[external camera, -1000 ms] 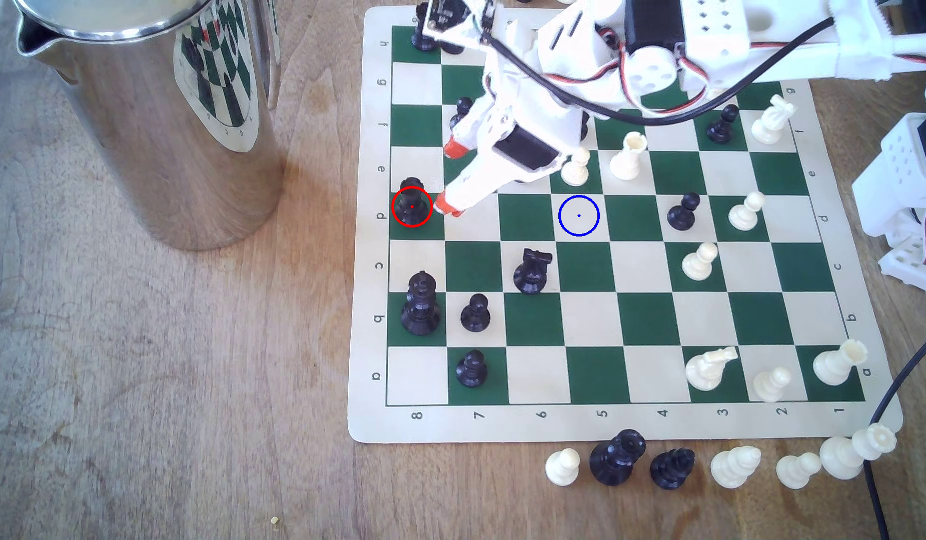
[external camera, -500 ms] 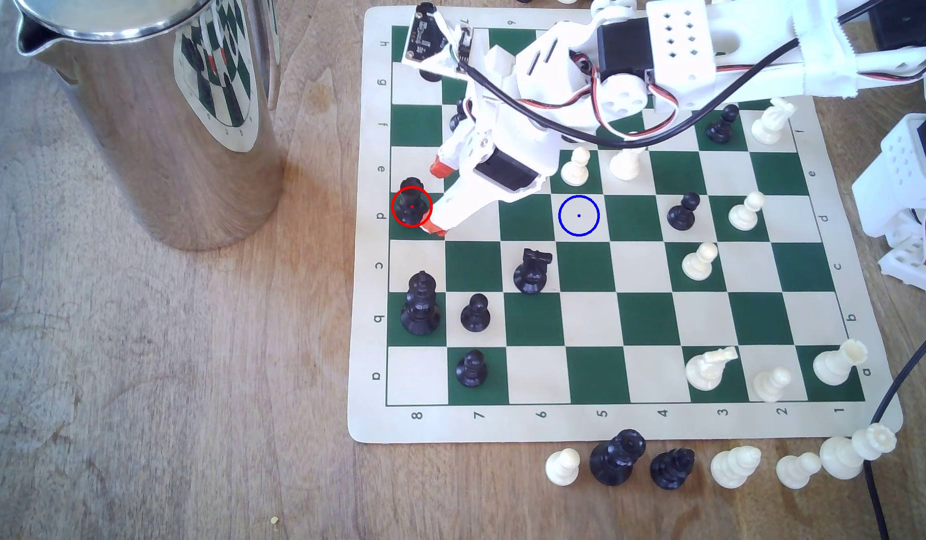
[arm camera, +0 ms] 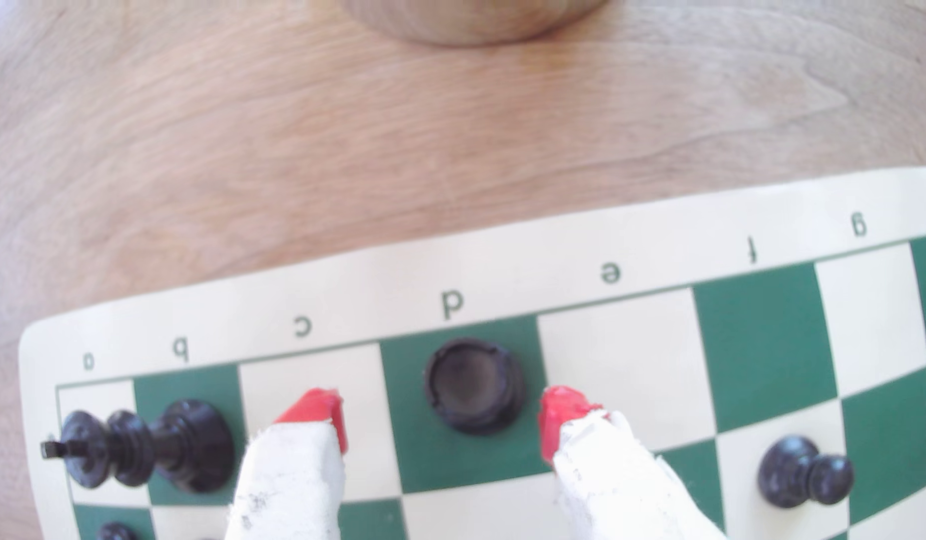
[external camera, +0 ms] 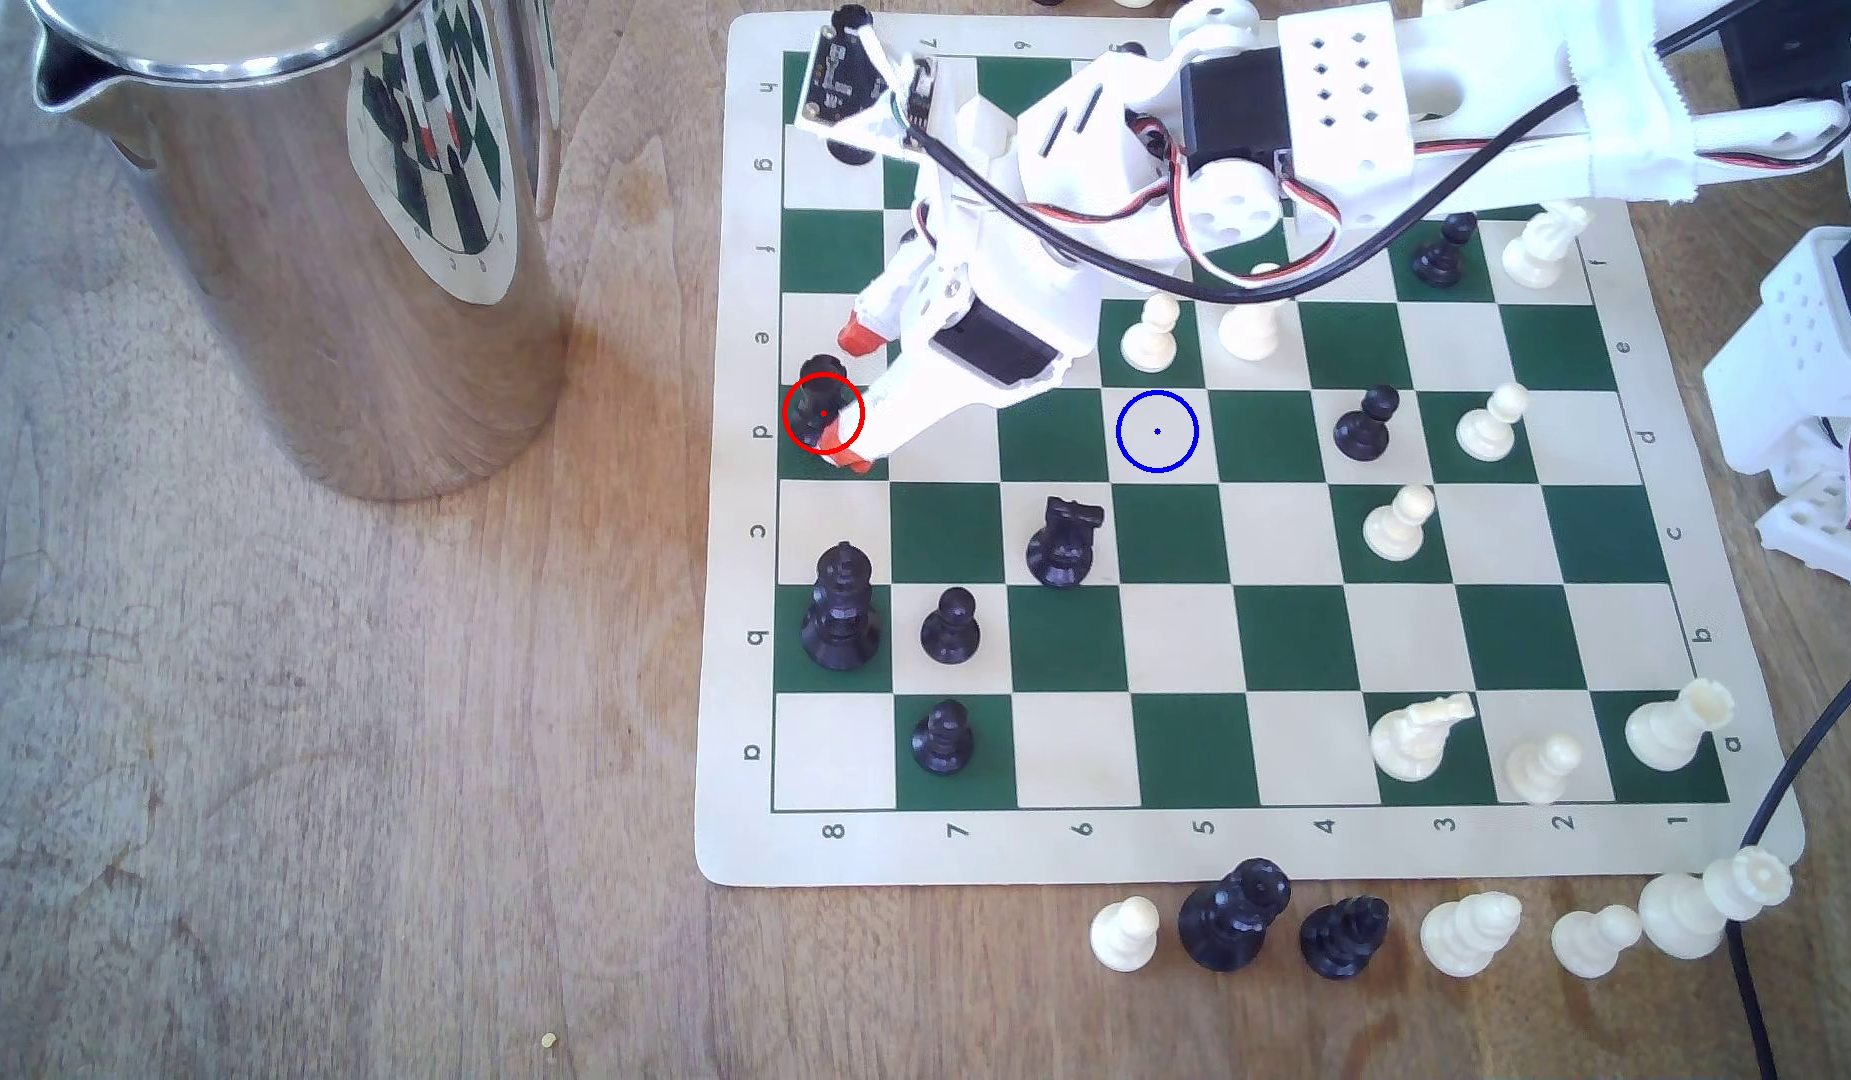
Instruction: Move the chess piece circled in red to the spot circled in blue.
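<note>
The chess piece circled in red (external camera: 821, 400) is a black rook on the green d8 square at the board's edge on the exterior view's left. The wrist view looks down on its notched round top (arm camera: 473, 385). My gripper (external camera: 850, 400) is open, its two red-tipped white fingers (arm camera: 315, 415) straddling the rook without touching it; in the wrist view the gripper (arm camera: 442, 420) has clear gaps on both sides of the piece. The spot circled in blue (external camera: 1157, 431) is an unoccupied cream square three ranks toward the exterior view's right.
A steel jug (external camera: 308, 228) stands on the wooden table at the exterior view's left. A black king (external camera: 841, 608), black pawns (external camera: 950, 626) and a knight (external camera: 1062, 540) sit near the rook. White pieces (external camera: 1150, 332) stand just beyond the blue spot. Captured pieces (external camera: 1233, 916) line the board's near edge.
My gripper has moved toward the exterior view's left and lower, from beside the rook to straddling it. The rook has not moved.
</note>
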Available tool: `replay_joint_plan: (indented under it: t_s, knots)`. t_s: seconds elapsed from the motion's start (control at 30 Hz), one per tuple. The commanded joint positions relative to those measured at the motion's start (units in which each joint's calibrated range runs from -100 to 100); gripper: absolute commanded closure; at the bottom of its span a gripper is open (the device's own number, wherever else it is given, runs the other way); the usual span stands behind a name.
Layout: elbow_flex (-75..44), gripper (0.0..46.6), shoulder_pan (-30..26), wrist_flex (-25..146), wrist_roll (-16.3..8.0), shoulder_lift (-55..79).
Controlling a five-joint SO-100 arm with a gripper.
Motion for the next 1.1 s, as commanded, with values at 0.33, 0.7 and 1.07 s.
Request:
replay_joint_plan:
  t_s: [0.33,0.7,1.07]
  knots:
    - [-6.7,26.8,0.75,-3.13,0.29,0.59]
    - [-8.15,46.2,0.51,-2.72,0.83,1.94]
    - [-10.42,46.3,0.36,-0.59,0.78,1.94]
